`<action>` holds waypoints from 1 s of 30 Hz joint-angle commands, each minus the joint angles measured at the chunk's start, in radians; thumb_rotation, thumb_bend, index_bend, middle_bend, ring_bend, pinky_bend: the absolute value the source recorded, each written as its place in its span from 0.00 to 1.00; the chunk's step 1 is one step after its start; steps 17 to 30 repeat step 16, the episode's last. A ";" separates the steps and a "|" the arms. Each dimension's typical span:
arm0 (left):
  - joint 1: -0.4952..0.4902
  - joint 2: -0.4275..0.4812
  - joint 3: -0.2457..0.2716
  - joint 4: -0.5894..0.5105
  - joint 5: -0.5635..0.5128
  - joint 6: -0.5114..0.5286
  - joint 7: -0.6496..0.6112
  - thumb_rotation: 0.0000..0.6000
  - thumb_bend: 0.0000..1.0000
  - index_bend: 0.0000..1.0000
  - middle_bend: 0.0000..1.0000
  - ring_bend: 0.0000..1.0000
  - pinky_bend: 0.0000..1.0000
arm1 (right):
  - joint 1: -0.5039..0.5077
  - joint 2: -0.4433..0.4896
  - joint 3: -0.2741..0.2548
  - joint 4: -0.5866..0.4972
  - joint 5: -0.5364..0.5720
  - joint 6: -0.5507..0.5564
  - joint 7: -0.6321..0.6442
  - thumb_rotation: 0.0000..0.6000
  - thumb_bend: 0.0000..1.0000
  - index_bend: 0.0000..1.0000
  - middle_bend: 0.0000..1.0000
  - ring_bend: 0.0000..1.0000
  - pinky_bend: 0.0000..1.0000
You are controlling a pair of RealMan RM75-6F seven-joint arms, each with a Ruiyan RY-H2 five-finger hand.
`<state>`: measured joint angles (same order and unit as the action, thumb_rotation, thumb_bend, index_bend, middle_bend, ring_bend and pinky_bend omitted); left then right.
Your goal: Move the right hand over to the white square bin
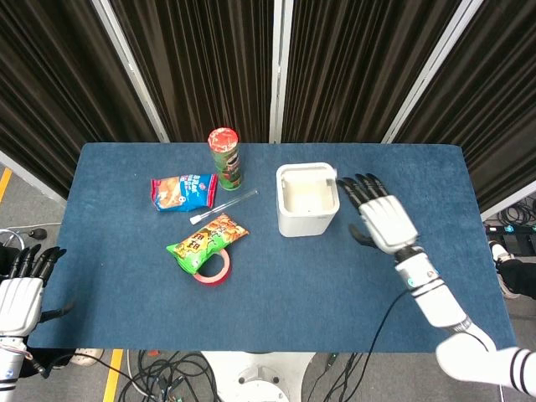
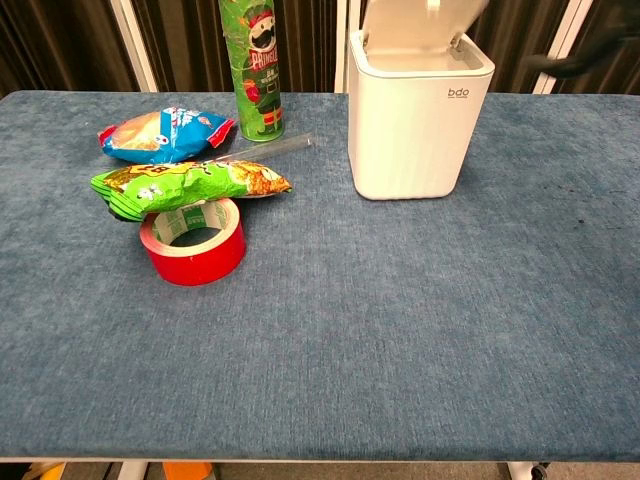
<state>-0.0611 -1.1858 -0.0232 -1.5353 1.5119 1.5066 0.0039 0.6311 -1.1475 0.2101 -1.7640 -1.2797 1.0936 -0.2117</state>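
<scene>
The white square bin (image 1: 307, 199) stands on the blue table a little right of centre. Its lid (image 2: 415, 25) is tipped up at the back, so the inside shows. My right hand (image 1: 381, 213) hovers just right of the bin, palm down and fingers spread, holding nothing. Its fingertips are close to the bin's right rim, apart from it. In the chest view the bin (image 2: 418, 120) is at the top centre, and only a dark blur of the right hand (image 2: 590, 58) shows at the top right. My left hand (image 1: 21, 289) hangs open off the table's left front corner.
A green chip can (image 1: 226, 157) stands behind and left of the bin. A blue snack bag (image 1: 182, 191), a clear tube (image 1: 224, 205), a green snack bag (image 1: 207, 241) and a red tape roll (image 1: 213, 270) lie on the left half. Dark curtains close off the back.
</scene>
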 commanded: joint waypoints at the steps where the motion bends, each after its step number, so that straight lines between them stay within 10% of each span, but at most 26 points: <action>1: -0.002 -0.001 -0.001 0.001 0.002 -0.001 -0.001 1.00 0.00 0.15 0.13 0.01 0.00 | -0.129 0.055 -0.077 -0.027 -0.093 0.142 0.046 1.00 0.32 0.00 0.02 0.00 0.00; 11: -0.010 -0.005 -0.006 0.003 0.002 -0.007 0.002 1.00 0.00 0.15 0.13 0.01 0.00 | -0.417 0.016 -0.252 0.095 -0.231 0.420 0.227 1.00 0.32 0.00 0.01 0.00 0.00; 30: -0.014 -0.011 -0.009 0.003 0.002 -0.007 0.008 1.00 0.00 0.15 0.13 0.01 0.00 | -0.485 -0.005 -0.270 0.121 -0.290 0.514 0.247 1.00 0.32 0.00 0.01 0.00 0.00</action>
